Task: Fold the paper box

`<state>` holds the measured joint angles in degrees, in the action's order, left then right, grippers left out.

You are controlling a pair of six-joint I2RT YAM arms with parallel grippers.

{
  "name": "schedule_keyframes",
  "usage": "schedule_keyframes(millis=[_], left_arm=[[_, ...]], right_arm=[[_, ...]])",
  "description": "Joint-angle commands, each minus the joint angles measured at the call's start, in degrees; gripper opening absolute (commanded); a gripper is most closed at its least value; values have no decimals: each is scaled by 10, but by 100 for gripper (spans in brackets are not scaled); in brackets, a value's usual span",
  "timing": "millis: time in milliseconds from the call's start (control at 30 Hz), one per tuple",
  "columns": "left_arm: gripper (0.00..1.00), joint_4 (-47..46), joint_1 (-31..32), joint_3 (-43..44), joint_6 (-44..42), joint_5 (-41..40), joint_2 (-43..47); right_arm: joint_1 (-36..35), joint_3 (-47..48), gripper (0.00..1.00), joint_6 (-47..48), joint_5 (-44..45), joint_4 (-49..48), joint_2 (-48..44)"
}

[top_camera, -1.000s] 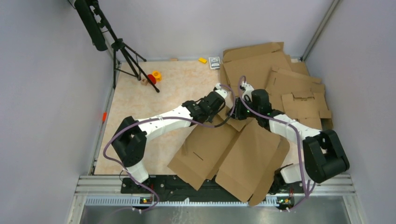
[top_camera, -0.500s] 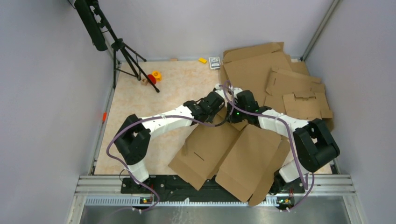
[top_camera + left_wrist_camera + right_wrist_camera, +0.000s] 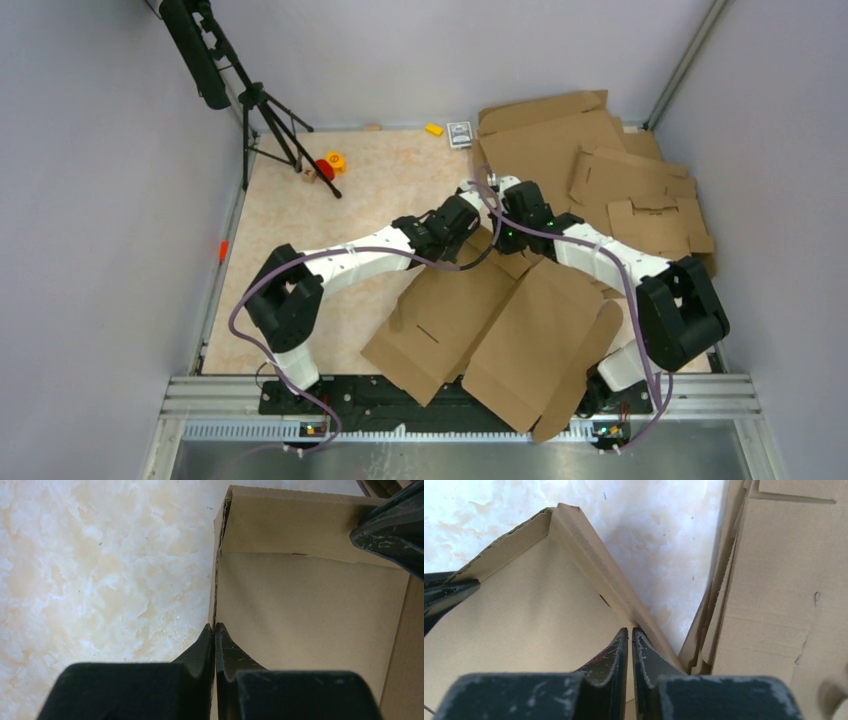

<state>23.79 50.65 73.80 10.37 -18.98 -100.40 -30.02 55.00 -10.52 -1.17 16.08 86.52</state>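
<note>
The paper box (image 3: pixel 500 330) is a large brown cardboard blank lying from the near table edge up to the middle, its far flap lifted. My left gripper (image 3: pixel 478 222) is shut on that flap's side edge, which runs straight between the jaws (image 3: pixel 214 626). My right gripper (image 3: pixel 498 238) sits right beside it. Its jaws (image 3: pixel 630 629) are closed to a thin slit at the crease of the raised flap (image 3: pixel 524 615), with a sliver of cardboard between them. The right gripper's fingers (image 3: pixel 390 525) show at the flap's far corner in the left wrist view.
A pile of similar cardboard blanks (image 3: pixel 610 170) (image 3: pixel 784 580) fills the back right corner, close beside the right gripper. A black tripod (image 3: pixel 265 110) stands at the back left, with small red and orange toys (image 3: pixel 330 163) by it. A yellow block (image 3: pixel 433 129) lies by the back wall.
The right gripper has moved left toward the left gripper and closed its jaws at the flap's crease. The left gripper has stayed shut on the flap edge.
</note>
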Motion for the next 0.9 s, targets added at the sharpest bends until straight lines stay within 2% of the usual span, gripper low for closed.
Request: schedule_keyframes(millis=[0, 267, 400, 500, 667, 867], left_arm=[[0, -23, 2, -2, 10, 17, 3], [0, -22, 1, -3, 10, 18, 2], [0, -23, 1, -3, 10, 20, 0], [0, -23, 1, -1, 9, 22, -2], [0, -20, 0, 4, 7, 23, -4], [0, -22, 0, 7, 10, 28, -6]], right_arm=[[-14, 41, 13, 39, 72, 27, -11], [-33, 68, 25, 54, 128, 70, -11], [-39, 72, 28, 62, 151, 78, -13], [-41, 71, 36, 69, 163, 82, -4], [-41, 68, 47, 72, 132, 73, 10], [-40, 65, 51, 73, 86, 58, 45]])
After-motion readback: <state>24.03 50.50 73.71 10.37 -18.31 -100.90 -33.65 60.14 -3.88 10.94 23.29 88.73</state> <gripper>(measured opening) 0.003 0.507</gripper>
